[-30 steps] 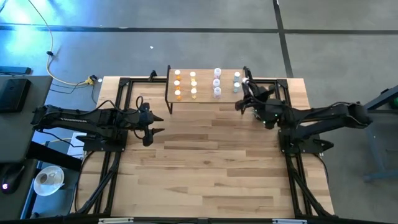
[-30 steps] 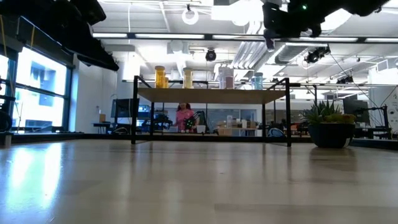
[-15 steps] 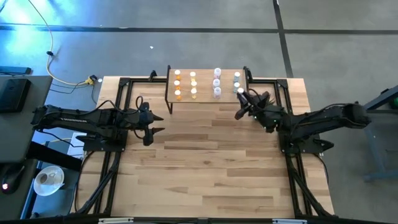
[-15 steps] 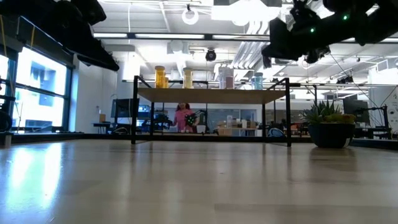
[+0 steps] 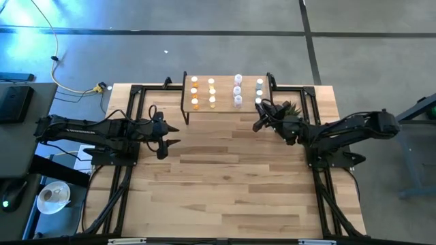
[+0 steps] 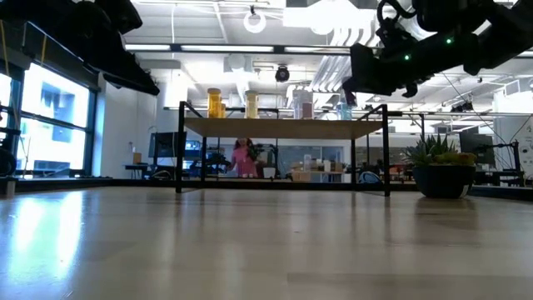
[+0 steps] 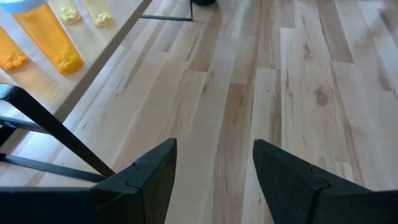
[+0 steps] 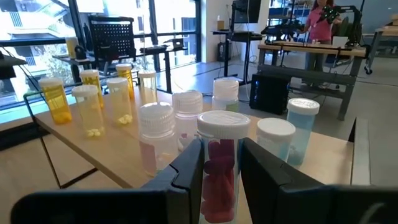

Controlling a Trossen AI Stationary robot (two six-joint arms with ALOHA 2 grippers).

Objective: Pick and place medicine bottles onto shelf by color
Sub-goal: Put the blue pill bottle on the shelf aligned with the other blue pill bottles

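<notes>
The shelf (image 5: 225, 95), a light wooden top on black legs, stands at the table's far middle. On it stand white-capped bottles: orange ones (image 5: 195, 92) on the left, purple ones (image 5: 238, 90) in the middle and pale blue ones (image 5: 259, 84) on the right. My right gripper (image 5: 259, 112) is over the shelf's near right corner, shut on a purple bottle (image 8: 217, 168) with reddish pills. In the low view it hangs above the shelf top (image 6: 375, 75). My left gripper (image 5: 174, 135) is open and empty, left of the shelf and above the table. My right gripper pinches the purple bottle's body (image 8: 217, 177) between its two fingers (image 8: 189, 168), just below the white cap (image 8: 222, 123). The fingers come from the table's near right side. The bottle stands upright in the hold. The fingers hide its base.
A potted green plant (image 5: 291, 107) stands right of the shelf, under my right arm; the low view shows it too (image 6: 441, 171). In the left wrist view, orange bottles (image 7: 46, 43) and a black shelf leg (image 7: 56, 130) are close by. Bare planks fill the table's near half (image 5: 225, 184).
My right gripper has carried the purple bottle from beside the shelf's far right corner toward the table's left and near edges, and it has come down closer to the shelf top. It has stayed shut on the bottle.
</notes>
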